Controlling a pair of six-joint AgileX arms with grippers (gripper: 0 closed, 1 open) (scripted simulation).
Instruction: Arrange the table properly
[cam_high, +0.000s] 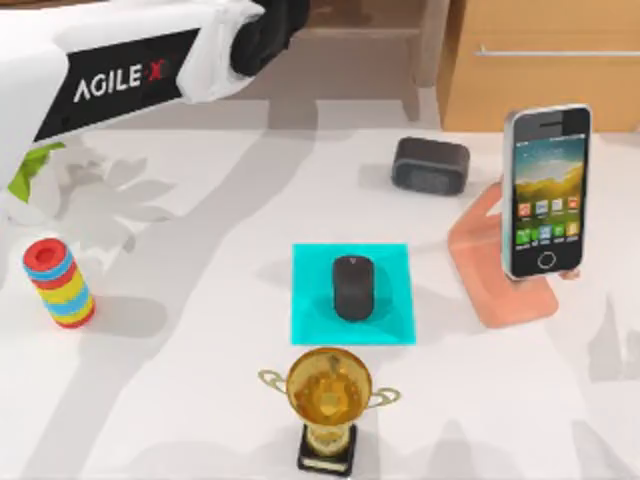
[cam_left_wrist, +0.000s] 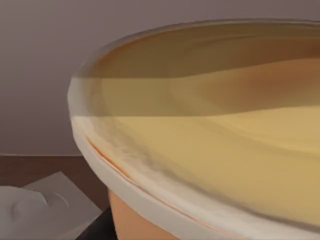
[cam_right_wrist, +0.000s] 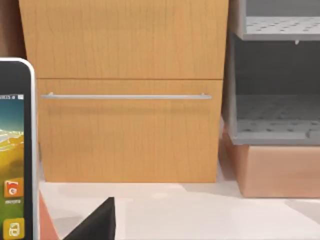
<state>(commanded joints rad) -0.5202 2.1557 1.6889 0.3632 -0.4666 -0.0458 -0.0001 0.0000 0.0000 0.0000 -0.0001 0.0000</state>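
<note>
The table (cam_high: 200, 400) spans the whole top view. At its centre lies a cyan mat (cam_high: 352, 294) with a black mouse (cam_high: 352, 287) on it. Just in front of the mat stands a gold trophy (cam_high: 328, 403). Behind the mat sits a dark speaker (cam_high: 430, 165). Right of the mat, a phone (cam_high: 545, 190) leans upright on a salmon stand (cam_high: 497, 275). Well left of the mat stands a coloured ring stack (cam_high: 59, 283). Beyond the table, behind the phone, is a wooden cabinet (cam_right_wrist: 130, 90). The left arm (cam_high: 130, 70) reaches across the far left corner. Jaw state on either side: cannot tell.

Wooden cabinet (cam_right_wrist: 130, 90) w/ metal handle (cam_right_wrist: 125, 96) at back; grey shelf unit (cam_right_wrist: 275, 75) just beside cabinet.
</note>
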